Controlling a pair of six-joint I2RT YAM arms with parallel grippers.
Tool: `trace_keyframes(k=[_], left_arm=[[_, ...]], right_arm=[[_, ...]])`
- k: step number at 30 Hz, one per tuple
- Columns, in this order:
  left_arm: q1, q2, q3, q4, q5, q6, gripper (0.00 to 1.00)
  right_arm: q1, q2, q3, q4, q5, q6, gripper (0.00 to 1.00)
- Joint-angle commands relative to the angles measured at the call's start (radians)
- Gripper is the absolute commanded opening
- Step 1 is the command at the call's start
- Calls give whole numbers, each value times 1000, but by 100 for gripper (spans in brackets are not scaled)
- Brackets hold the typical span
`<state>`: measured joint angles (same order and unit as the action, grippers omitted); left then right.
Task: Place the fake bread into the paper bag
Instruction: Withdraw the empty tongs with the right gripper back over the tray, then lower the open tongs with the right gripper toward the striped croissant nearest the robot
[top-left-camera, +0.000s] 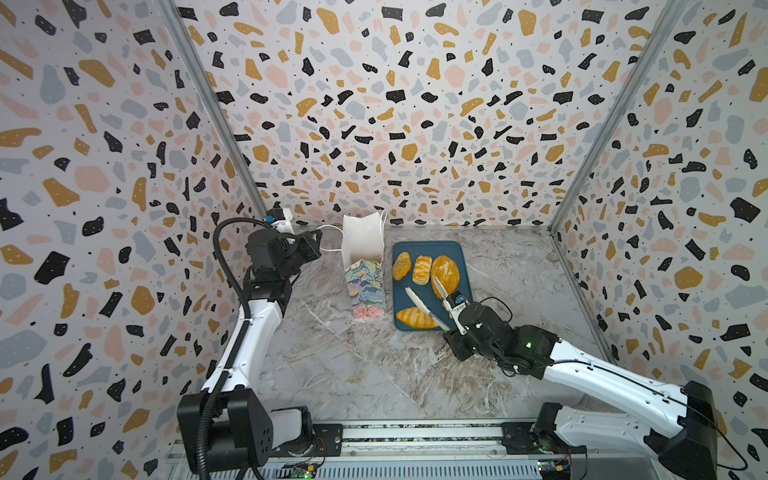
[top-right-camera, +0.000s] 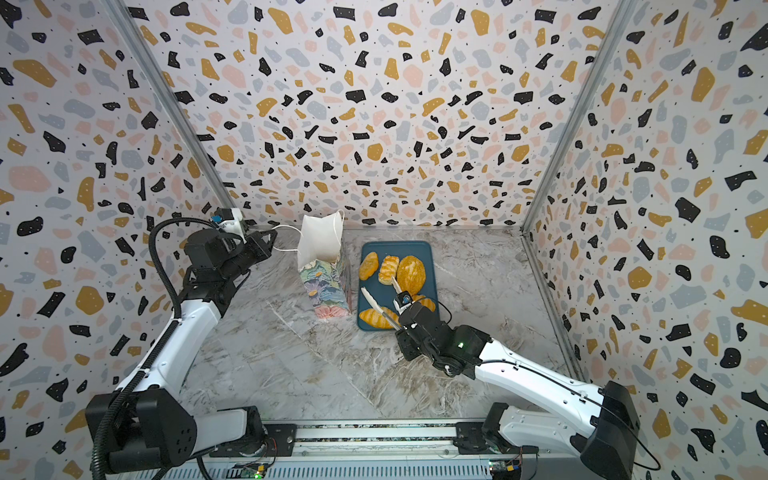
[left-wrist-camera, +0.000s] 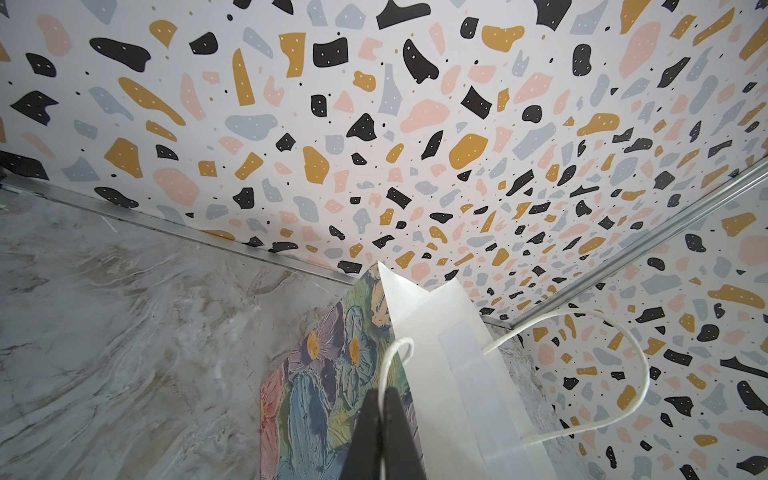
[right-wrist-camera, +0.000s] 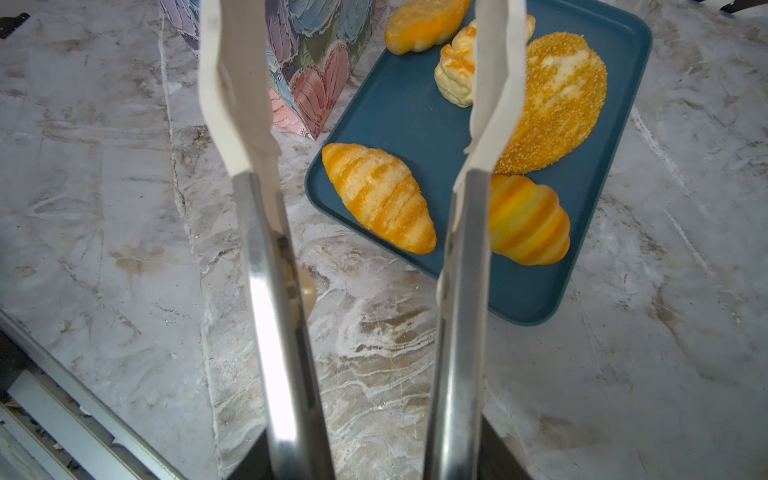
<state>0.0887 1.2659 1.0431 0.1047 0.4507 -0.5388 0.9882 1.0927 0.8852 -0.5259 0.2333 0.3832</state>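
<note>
R hand (top-left-camera: 452, 321) grips tongs (right-wrist-camera: 266, 249) over tray (right-wrist-camera: 407, 108); L hand (left-wrist-camera: 381, 399) pinches paper bag (top-left-camera: 365, 291) handle.
Near to far: R hand clamped on metal tongs' handle end, white tips spread apart above blue tray. Fake bread (top-left-camera: 446, 272) all on tray: croissant (right-wrist-camera: 378, 195) nearest, striped roll (right-wrist-camera: 525, 220) beside it, then seeded loaf, plaited pastry (top-left-camera: 422, 270), oval roll (top-left-camera: 402, 266) at far end. Bag upright on marble worktop (top-left-camera: 374, 365), just left of tray, mouth open, white inside. L hand back-left, fully closed on white cord handle (left-wrist-camera: 392, 353), cord stretched sideways from rim.
</note>
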Motion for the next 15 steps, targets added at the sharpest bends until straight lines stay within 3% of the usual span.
trace_keyframes(k=[1, 15], left_arm=[[-3, -17, 13, 19, 1, 12, 0], [-3, -18, 10, 24, 1, 9, 0]], right_arm=[[5, -25, -11, -1, 20, -1, 51], [6, -13, -57, 1, 38, -13, 51]])
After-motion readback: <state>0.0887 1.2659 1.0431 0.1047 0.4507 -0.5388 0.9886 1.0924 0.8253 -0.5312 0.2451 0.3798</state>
